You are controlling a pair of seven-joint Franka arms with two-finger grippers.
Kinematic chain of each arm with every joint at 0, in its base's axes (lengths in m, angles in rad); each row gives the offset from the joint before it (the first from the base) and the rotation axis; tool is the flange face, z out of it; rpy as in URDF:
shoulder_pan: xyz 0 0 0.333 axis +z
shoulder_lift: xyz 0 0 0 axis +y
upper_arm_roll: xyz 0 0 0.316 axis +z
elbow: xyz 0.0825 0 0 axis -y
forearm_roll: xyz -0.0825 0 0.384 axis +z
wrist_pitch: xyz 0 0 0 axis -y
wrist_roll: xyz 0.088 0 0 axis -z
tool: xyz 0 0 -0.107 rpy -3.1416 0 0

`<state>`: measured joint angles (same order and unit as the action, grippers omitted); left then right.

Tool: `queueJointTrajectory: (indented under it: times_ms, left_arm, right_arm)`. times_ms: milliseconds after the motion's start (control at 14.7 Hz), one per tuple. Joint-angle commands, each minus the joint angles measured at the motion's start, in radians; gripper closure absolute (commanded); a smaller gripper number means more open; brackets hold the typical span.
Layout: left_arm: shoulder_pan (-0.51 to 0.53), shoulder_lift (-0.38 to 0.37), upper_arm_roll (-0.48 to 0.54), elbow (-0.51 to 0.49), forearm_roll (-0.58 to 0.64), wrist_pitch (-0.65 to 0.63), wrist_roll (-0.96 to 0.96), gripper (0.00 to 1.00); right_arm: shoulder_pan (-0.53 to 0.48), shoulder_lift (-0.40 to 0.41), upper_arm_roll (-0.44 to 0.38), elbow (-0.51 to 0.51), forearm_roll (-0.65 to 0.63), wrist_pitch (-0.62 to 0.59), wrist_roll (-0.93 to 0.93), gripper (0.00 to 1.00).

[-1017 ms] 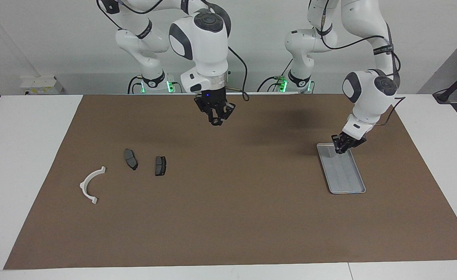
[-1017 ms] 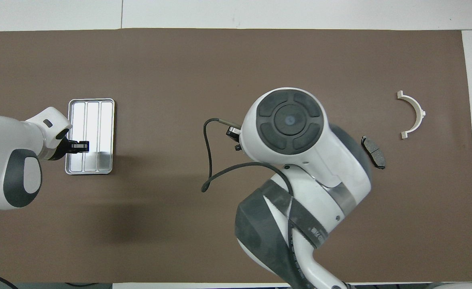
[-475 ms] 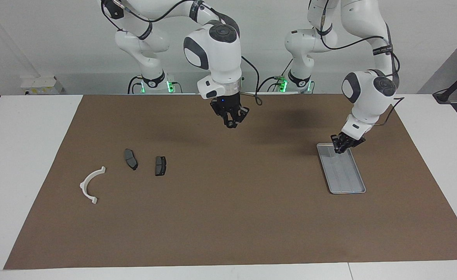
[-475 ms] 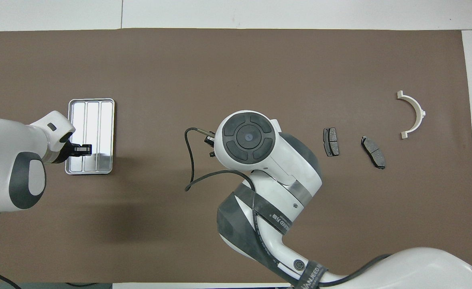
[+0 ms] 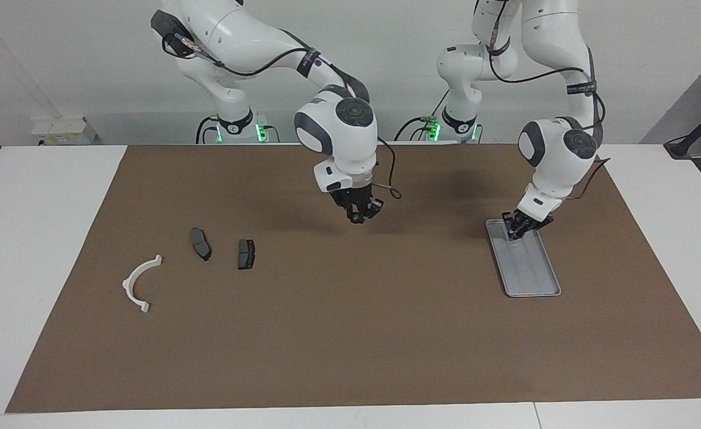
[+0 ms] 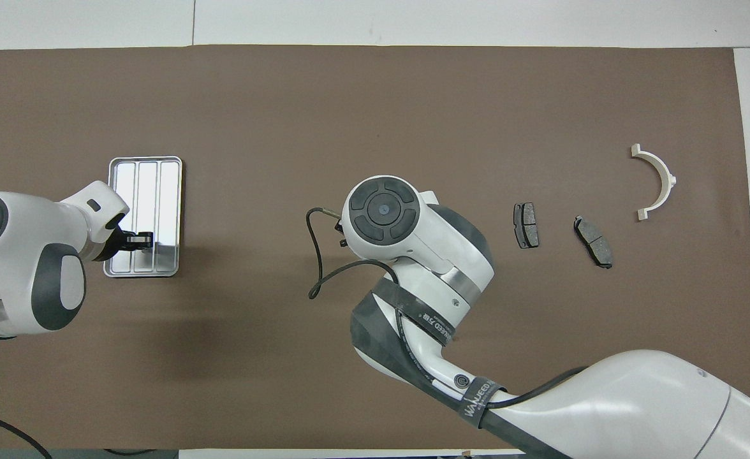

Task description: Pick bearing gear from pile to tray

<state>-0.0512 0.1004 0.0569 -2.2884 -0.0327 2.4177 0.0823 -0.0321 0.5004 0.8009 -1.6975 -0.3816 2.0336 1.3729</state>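
The pile lies toward the right arm's end: a white half-ring [image 5: 139, 283] [image 6: 655, 182] and two dark grey brake pads [image 5: 200, 243] [image 5: 245, 254] [image 6: 526, 225] [image 6: 593, 241]. The silver ridged tray [image 5: 532, 271] [image 6: 147, 185] sits toward the left arm's end. My left gripper [image 5: 514, 232] [image 6: 142, 240] is shut, its tips low over the tray's end nearer the robots. My right gripper [image 5: 359, 215] hangs over bare mat between the pads and the tray; in the overhead view its own wrist hides it. The bearing gear is hidden.
A brown mat [image 5: 350, 333] covers most of the white table [image 5: 28, 238]. A thin black cable [image 6: 314, 280] loops from the right wrist. The right arm's forearm [image 6: 604, 401] crosses the mat's edge nearest the robots in the overhead view.
The right gripper has travelled from near the pads toward the tray and come lower. The left gripper has shifted slightly along the tray's end. The parts and tray stayed put.
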Motion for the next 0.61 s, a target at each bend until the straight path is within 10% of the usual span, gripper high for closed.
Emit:
queueJointTrajectory:
  times_ms: [0, 543]
  left_arm:
    - [-0.015, 0.005, 0.014, -0.019, -0.016, 0.031, 0.005, 1.0]
    - [-0.016, 0.021, 0.014, -0.026, -0.016, 0.054, 0.005, 1.0]
  right_arm:
    - [0.004, 0.035, 0.008, -0.013, -0.069, 0.016, 0.028, 1.0]
    - [0.026, 0.13, 0.006, -0.008, -0.22, 0.051, 0.118, 1.0]
